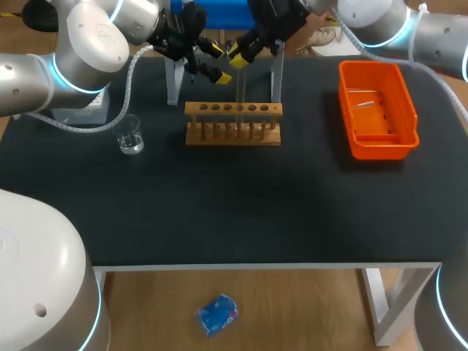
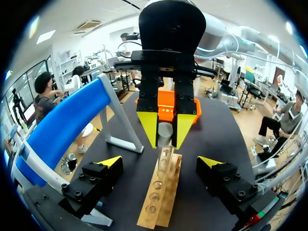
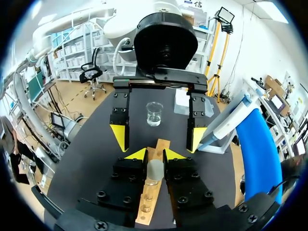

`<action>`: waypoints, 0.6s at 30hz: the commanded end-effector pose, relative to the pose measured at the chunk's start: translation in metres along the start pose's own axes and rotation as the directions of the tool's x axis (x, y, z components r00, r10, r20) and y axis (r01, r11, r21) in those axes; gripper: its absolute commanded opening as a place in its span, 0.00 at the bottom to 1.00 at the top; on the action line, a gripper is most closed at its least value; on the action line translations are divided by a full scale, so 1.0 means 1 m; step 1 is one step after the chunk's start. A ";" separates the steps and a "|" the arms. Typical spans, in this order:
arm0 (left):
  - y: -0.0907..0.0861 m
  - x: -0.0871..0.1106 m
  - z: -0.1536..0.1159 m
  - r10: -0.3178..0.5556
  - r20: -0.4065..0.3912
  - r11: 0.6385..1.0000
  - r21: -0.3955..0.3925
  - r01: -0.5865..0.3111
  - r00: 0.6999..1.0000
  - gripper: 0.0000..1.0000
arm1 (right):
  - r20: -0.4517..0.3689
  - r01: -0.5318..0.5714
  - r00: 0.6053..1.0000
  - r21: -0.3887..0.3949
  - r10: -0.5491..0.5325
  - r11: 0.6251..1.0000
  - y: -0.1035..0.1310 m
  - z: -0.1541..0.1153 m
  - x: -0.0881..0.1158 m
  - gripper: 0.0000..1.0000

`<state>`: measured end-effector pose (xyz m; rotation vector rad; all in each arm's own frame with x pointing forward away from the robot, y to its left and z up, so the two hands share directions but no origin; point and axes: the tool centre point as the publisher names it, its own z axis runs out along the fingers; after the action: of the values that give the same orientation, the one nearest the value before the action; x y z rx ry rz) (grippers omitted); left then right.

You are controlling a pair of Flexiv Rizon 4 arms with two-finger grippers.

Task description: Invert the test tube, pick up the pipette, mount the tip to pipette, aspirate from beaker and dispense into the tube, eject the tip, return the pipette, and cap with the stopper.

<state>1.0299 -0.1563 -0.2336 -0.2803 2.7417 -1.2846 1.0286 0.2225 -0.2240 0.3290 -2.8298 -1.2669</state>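
The right claw (image 3: pixel 155 155) is clamped on the glass test tube (image 3: pixel 155 172) over the wooden rack (image 1: pixel 232 126) at the far middle, the left claw (image 2: pixel 160 161) stands apart, and the tube looks light, slippery and easy to break, so hold its middle gently.

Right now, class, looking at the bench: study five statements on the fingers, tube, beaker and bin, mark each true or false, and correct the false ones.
1. The right gripper has its fingers shut on the test tube. True.
2. The left gripper holds the pipette. False: its fingers are open and hold nothing.
3. The beaker stands inside the orange bin. False: it stands on the table, at the far end of the wooden rack from the bin.
4. The test tube is held upright over the wooden rack. True.
5. The orange bin lies on the robot's left. False: it lies on its right.
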 end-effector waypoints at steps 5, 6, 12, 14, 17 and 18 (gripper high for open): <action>-0.001 -0.001 0.000 -0.002 -0.004 1.000 -0.004 0.002 1.000 1.00 | -0.002 -0.012 1.000 -0.001 0.012 1.000 -0.005 0.001 0.002 0.00; -0.001 -0.001 0.000 -0.002 -0.004 1.000 -0.004 0.002 1.000 1.00 | -0.002 -0.014 1.000 -0.001 0.014 1.000 -0.006 0.001 0.002 0.00; -0.001 -0.001 0.000 -0.002 -0.004 1.000 -0.004 0.002 1.000 1.00 | 0.001 -0.016 1.000 0.002 0.016 1.000 -0.006 -0.001 0.001 0.00; -0.001 -0.001 0.000 -0.002 -0.004 1.000 -0.004 0.002 1.000 1.00 | 0.003 -0.014 1.000 0.004 0.014 1.000 -0.005 -0.003 -0.001 0.00; -0.001 -0.001 0.000 -0.002 -0.004 1.000 -0.004 0.002 1.000 1.00 | 0.006 -0.011 1.000 0.007 0.011 1.000 -0.005 -0.005 -0.003 0.00; -0.001 -0.001 0.000 -0.002 -0.004 1.000 -0.004 0.002 1.000 1.00 | 0.006 -0.009 1.000 0.008 0.009 1.000 -0.004 -0.005 -0.004 0.00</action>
<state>1.0299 -0.1563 -0.2336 -0.2803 2.7417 -1.2846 1.0324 0.2177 -0.2253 0.3083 -2.8402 -1.2642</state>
